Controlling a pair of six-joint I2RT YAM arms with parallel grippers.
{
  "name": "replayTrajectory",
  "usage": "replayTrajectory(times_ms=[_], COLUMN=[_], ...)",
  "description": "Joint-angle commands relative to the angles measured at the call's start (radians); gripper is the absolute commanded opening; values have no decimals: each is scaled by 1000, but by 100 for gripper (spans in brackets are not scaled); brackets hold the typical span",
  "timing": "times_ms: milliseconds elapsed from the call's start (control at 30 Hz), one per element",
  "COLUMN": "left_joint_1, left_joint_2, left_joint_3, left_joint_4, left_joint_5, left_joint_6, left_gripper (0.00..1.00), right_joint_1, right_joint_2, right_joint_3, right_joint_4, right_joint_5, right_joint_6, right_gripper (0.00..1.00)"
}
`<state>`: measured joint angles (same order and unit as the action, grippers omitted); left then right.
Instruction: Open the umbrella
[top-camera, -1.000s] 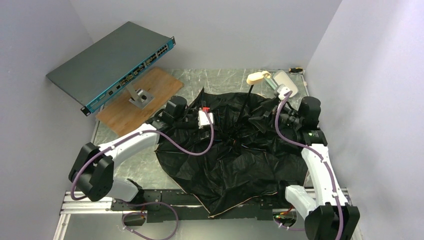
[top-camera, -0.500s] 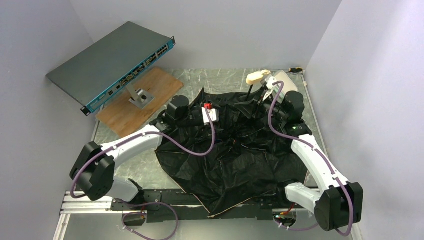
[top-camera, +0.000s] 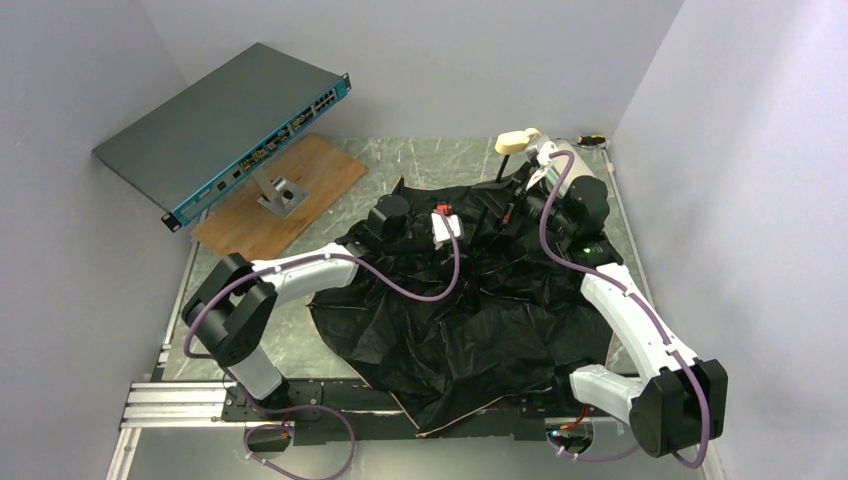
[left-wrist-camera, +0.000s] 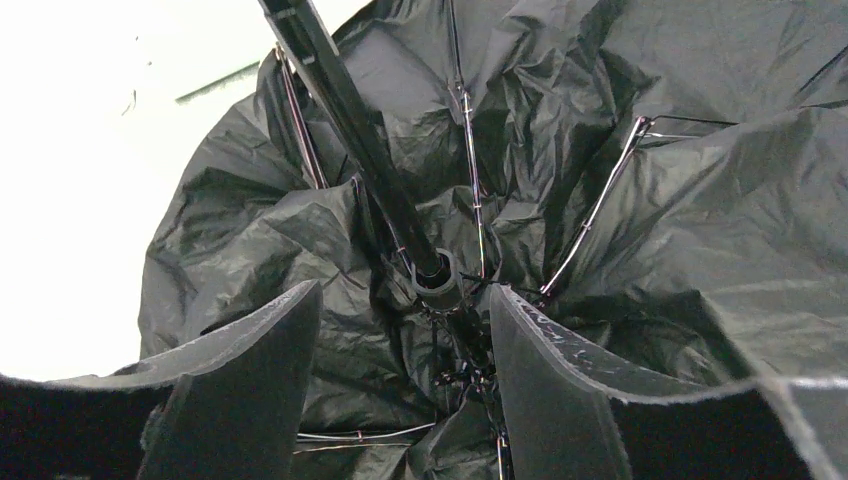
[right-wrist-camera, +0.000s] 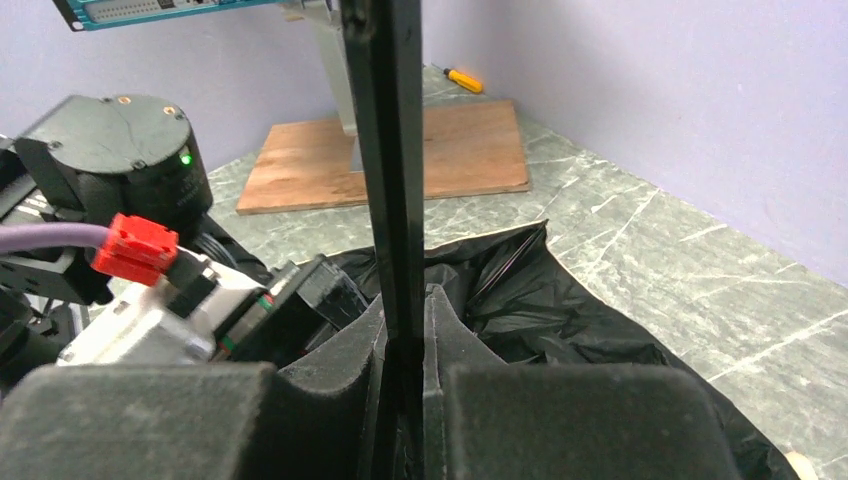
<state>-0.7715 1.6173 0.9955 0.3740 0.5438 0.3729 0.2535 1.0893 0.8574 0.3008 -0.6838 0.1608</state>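
The umbrella (top-camera: 470, 310) lies spread on the table with its black lining and ribs up. Its thin black shaft (top-camera: 497, 190) slants up to the cream knob handle (top-camera: 517, 141) at the back. My right gripper (top-camera: 512, 203) is shut on the shaft (right-wrist-camera: 390, 150), which runs up between its pads (right-wrist-camera: 405, 330). My left gripper (top-camera: 470, 232) is open at the shaft's base. In the left wrist view its fingers (left-wrist-camera: 250, 370) stand on either side of the runner ring (left-wrist-camera: 437, 278), apart from it, with the shaft (left-wrist-camera: 345, 120) rising away.
A network switch (top-camera: 230, 115) on a metal stand tilts over a wooden board (top-camera: 300, 185) at the back left. A small screwdriver (top-camera: 592, 140) lies at the back right corner. Walls close in on three sides. The left arm's wrist (right-wrist-camera: 130, 170) sits close to my right gripper.
My right gripper swung in to the shaft and shut on it. My left arm reached right to the shaft's base, its jaws narrowing.
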Motion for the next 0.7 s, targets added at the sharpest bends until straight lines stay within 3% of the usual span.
replayTrajectory(times_ms=[0, 400, 667], left_joint_1=[-16, -36, -37], left_joint_2=[49, 136, 180], left_joint_3=[49, 80, 38], left_joint_4=[89, 164, 170], left_joint_5=[8, -55, -76], left_joint_6=[-39, -143, -190], left_gripper=[65, 52, 28], right_joint_1=[10, 17, 17], right_joint_2=[-8, -6, -6], right_joint_3=[53, 51, 77], right_joint_4=[77, 81, 72], right_joint_5=[33, 53, 66], right_joint_6=[27, 30, 36], right_gripper=[0, 0, 0])
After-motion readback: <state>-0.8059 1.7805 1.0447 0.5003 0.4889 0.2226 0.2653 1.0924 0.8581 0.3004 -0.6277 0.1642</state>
